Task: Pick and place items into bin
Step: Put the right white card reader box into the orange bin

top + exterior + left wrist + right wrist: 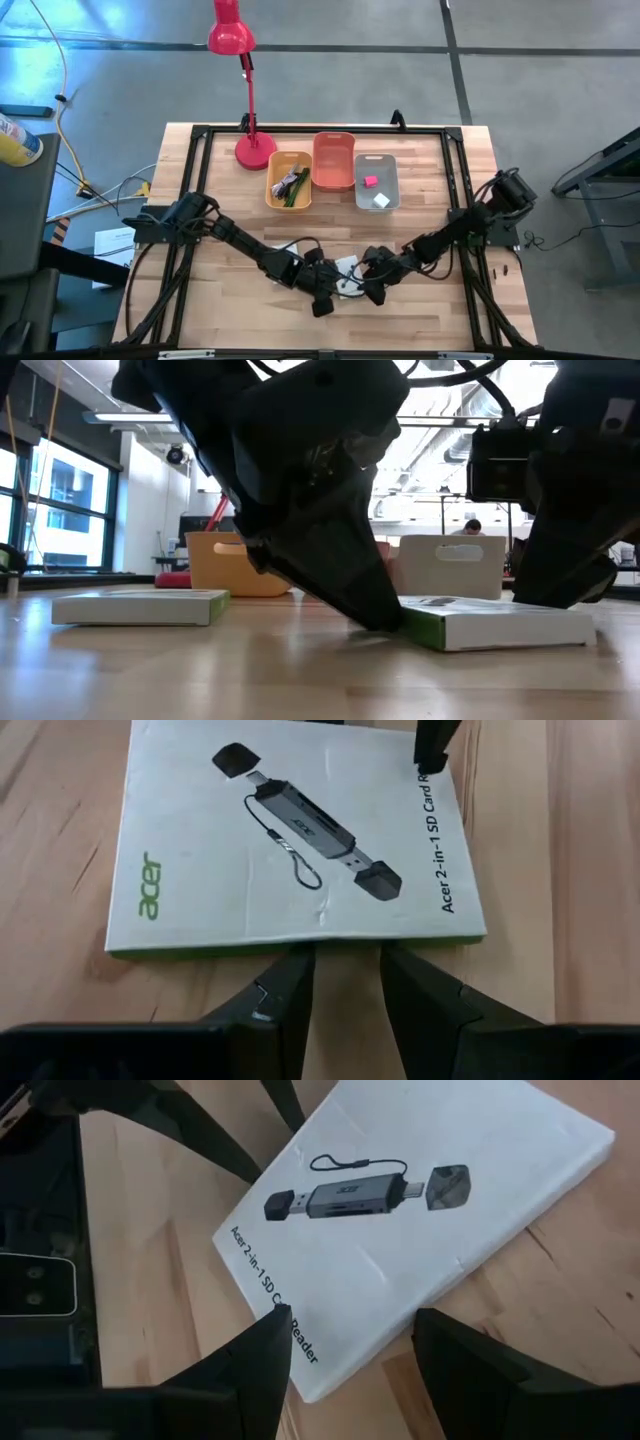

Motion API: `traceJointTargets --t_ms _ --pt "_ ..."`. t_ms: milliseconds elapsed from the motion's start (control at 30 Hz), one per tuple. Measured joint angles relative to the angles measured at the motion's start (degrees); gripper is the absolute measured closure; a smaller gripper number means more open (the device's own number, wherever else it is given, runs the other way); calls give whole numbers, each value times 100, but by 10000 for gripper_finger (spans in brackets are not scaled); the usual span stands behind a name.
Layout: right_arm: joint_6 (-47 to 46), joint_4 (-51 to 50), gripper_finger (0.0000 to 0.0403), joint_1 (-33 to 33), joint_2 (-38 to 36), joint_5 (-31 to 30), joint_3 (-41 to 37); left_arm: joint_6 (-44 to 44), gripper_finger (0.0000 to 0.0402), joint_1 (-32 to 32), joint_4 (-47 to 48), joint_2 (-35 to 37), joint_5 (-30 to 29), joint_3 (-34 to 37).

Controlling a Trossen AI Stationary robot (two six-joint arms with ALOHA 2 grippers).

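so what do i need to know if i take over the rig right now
Left gripper: open, low at the front of the table, at one edge of the white card-reader box.
Right gripper: open, at the same box from the opposite side, one finger over its corner.
The box lies flat on the table, not gripped.
A second white box lies flat, apart from both grippers.
Done: green stick and black cable in the yellow bin; pink cube and white cube in the grey bin.
Left: grasp and bin both boxes.
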State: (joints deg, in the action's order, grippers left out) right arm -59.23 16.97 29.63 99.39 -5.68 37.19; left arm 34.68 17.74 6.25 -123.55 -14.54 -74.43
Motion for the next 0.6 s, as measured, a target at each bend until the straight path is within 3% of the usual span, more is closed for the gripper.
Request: traceJointTargets --t_ms 367,600 --pt "-59 236 204 -15 16 369 -11 -531 291 -11 219 14 233 -2" --pt "-1726 876 204 -81 -2 152 -535 -640 291 -12 264 17 348 -2"
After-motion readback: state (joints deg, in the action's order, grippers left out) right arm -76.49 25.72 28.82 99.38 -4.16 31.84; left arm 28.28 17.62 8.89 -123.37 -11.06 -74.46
